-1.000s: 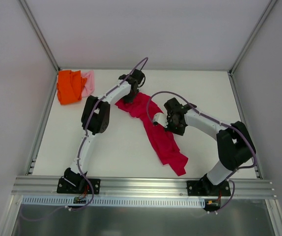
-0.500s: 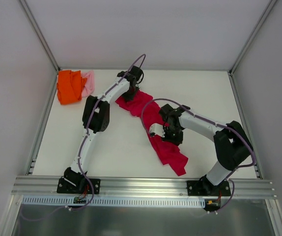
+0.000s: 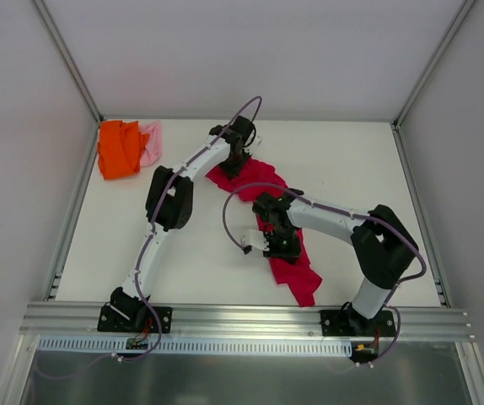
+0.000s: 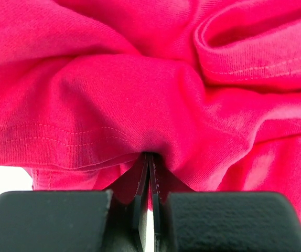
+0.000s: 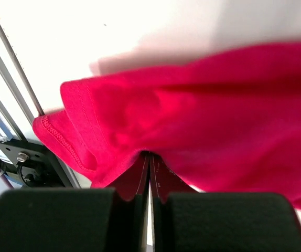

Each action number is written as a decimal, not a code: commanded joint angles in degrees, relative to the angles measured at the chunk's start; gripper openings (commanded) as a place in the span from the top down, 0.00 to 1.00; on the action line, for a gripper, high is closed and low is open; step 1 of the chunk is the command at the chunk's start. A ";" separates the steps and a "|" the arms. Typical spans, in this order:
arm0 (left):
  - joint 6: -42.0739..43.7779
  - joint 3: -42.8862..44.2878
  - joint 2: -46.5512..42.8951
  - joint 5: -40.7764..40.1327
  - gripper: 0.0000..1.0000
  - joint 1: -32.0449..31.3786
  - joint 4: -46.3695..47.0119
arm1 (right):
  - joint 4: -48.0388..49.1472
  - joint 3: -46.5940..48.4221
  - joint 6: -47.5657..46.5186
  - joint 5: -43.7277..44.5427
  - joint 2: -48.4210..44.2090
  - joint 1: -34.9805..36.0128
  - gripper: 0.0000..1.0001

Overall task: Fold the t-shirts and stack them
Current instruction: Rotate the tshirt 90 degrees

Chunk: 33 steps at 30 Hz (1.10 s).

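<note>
At the far middle of the desk (image 3: 352,160), the left arm stretches out long from its base at the near left corner, its elbow bent over the left half of the desk and its wrist turned down over the far end of the crimson-red t-shirt (image 3: 293,266). The left pincer (image 3: 235,162) is clenched on that end; in its wrist view the two black fingers (image 4: 140,178) meet with a bunched fold of the crimson cloth (image 4: 140,79) nipped between their tips.

The right arm rises from its base at the near right corner to a high elbow, then its forearm runs leftward and low across the desk to the middle of the shirt. The right pincer (image 3: 277,245) is likewise clamped on the crimson cloth, its fingers (image 5: 161,181) pressed together on a pinch near a stitched hem (image 5: 61,139).

The shirt lies as a crumpled strip slanting from the left pincer toward the near right. The bright orange t-shirt (image 3: 120,149) sits bunched in the far left corner, with the pale pink t-shirt (image 3: 152,142) touching its right side, both well apart from the arms.
</note>
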 commanded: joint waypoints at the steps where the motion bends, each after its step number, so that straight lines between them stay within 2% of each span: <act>1: -0.05 0.37 1.56 6.42 1.00 -1.58 -1.46 | -0.17 1.39 -0.32 -1.34 1.43 2.24 0.99; 13: 1.61 -0.60 -1.34 8.63 1.00 -3.51 1.79 | 2.04 3.15 -0.67 -1.08 5.74 7.77 0.99; 14: 1.70 -0.60 -1.34 7.93 1.00 -3.51 2.14 | 2.21 3.24 -0.76 -1.08 5.74 7.95 0.99; 18: 1.79 -2.00 -2.21 -5.39 1.00 -3.42 7.22 | 5.62 1.32 -0.32 2.07 3.47 8.13 0.99; 20: 2.75 -7.35 -4.23 -9.29 1.00 -2.99 12.14 | 6.17 0.43 -0.32 3.23 2.06 8.13 0.99; 22: 3.11 -5.28 -4.33 -9.40 1.00 -1.67 13.58 | 5.99 -0.10 -0.23 2.71 0.65 8.04 0.99; 25: 2.67 2.80 -0.46 -7.37 1.00 -1.31 7.34 | 5.46 0.33 -0.06 0.86 0.56 8.04 0.99; 26: 2.41 2.83 -0.55 -7.02 1.00 -1.49 7.16 | 5.46 0.42 -0.06 0.34 0.64 8.13 0.99; 30: 0.74 -3.83 -5.80 -9.63 1.00 -1.75 12.41 | 6.69 0.08 0.03 0.59 -0.05 8.13 0.99; 33: 1.00 -8.41 -12.48 -12.37 1.00 -1.23 18.13 | 12.04 -1.77 0.99 5.33 -3.90 7.69 0.99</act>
